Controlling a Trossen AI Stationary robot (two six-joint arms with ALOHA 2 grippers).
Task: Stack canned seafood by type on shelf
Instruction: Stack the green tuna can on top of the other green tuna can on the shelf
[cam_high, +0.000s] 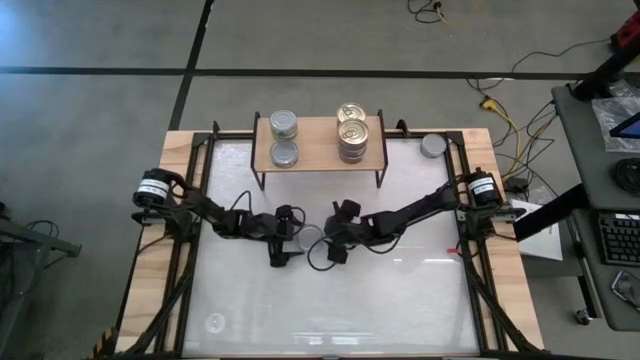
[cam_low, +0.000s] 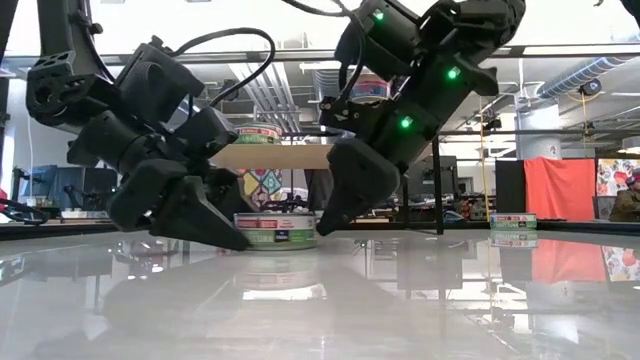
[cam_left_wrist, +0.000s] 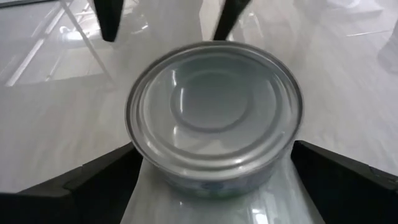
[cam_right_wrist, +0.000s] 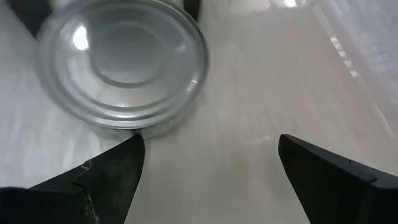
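Observation:
A silver-lidded can (cam_high: 310, 240) (cam_low: 278, 230) stands on its base on the white tabletop, between my two grippers. My left gripper (cam_high: 288, 247) (cam_left_wrist: 214, 149) is open and low, with its fingers on either side of the can (cam_left_wrist: 214, 118). My right gripper (cam_high: 328, 240) (cam_right_wrist: 208, 143) is open on the can's other side, and the can (cam_right_wrist: 121, 62) lies just beyond one of its fingertips, outside the gap. The wooden shelf (cam_high: 320, 150) at the far edge carries two silver cans (cam_high: 284, 138) on its left and a stack of gold cans (cam_high: 352, 130) on its right. My left gripper comes in low and slanting down from the table's left. Its fingers (cam_left_wrist: 118, 168) stand against opposite sides of the can's wall (cam_left_wrist: 144, 163), but I cannot tell whether they touch. My right gripper has one fingertip (cam_right_wrist: 127, 152) by the can's lower rim (cam_right_wrist: 134, 129), and whether it touches I cannot tell.
Another silver can (cam_high: 432, 146) (cam_low: 513, 222) sits on the tabletop at the far right corner, beside the shelf. Black frame rails (cam_high: 195, 180) run along the table's left and right sides. The near half of the tabletop (cam_high: 330, 310) is bare.

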